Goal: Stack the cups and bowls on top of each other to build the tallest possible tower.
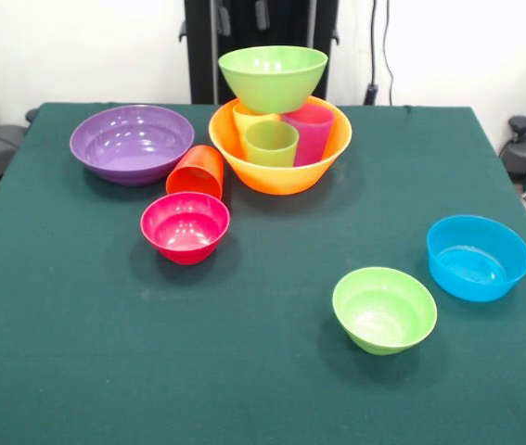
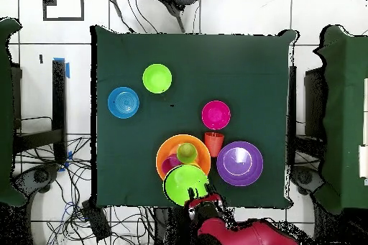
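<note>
Front view: tower [image 1: 279, 120] on table [image 1: 244, 371].

I see a dark green cloth surface [image 1: 244, 371], plain and unpatterned. On it sits a large glossy orange plastic bowl [image 1: 279, 172], my landmark. Inside it stand a yellow plastic tumbler [image 1: 244, 115], a light green plastic tumbler [image 1: 271, 143] and a purple-magenta plastic tumbler [image 1: 312, 132], with a large light green glossy bowl [image 1: 273, 77] on top. Beside the orange bowl I see an orange-red tumbler [image 1: 196, 172], a wide purple bowl [image 1: 132, 143] and a small pink-red bowl [image 1: 186, 226]. Well apart from it are a small light green bowl [image 1: 384, 309] and a medium blue bowl [image 1: 478, 257]. The arm [image 2: 241, 233] is red and black.
</note>
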{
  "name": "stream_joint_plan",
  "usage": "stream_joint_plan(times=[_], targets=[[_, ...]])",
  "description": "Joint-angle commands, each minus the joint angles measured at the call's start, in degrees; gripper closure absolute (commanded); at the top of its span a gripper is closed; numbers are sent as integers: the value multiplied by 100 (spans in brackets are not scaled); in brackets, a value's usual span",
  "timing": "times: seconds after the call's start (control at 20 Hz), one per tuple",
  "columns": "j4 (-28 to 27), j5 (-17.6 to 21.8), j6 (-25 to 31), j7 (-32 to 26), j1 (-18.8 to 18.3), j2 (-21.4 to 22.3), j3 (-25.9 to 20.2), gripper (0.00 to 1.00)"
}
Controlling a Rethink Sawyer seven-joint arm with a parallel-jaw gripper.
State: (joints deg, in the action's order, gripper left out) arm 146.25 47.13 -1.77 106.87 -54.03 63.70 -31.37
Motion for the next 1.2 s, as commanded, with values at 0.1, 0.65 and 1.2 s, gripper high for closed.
stream_joint_plan(times=[0.1,0.65,1.2], targets=[[-720,750,654,334,684,-498,748,0],[-920,1084,666,216,1028,-589,1184,100],[-1150,1271,525,220,1486,-741,1641,100]])
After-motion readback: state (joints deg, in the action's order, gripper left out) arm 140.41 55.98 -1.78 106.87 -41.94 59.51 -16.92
